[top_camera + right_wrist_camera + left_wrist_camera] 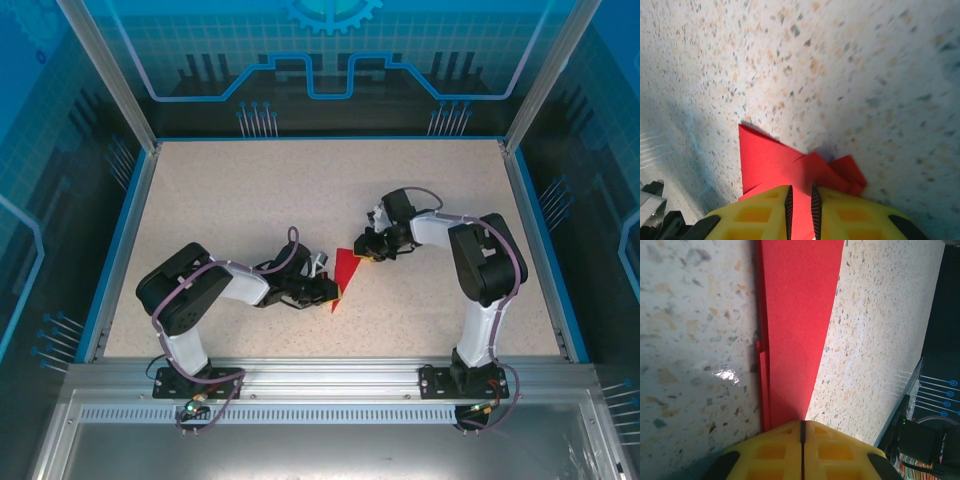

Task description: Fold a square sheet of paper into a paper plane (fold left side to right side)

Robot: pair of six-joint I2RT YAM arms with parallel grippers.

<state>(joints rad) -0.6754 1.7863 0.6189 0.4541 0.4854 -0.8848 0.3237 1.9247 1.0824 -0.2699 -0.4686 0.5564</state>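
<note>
The square sheet of paper is folded into a narrow, pointed red paper plane [347,271] that lies mid-table with its tip toward the near edge. My left gripper [327,291] sits at its left edge. In the left wrist view its yellow jaws [802,429] are shut, tips down on the near end of the long red strip [799,315], whose layered edge runs along the left. My right gripper [366,247] is at the plane's far, wide end. Its jaws [801,194] stand a narrow gap apart with a raised red fold [767,155] between them.
The speckled table [240,190] has a blue rim and metal posts at its corners. Glass walls stand behind and at both sides. A dark arm base with cables [922,445] shows at the right of the left wrist view.
</note>
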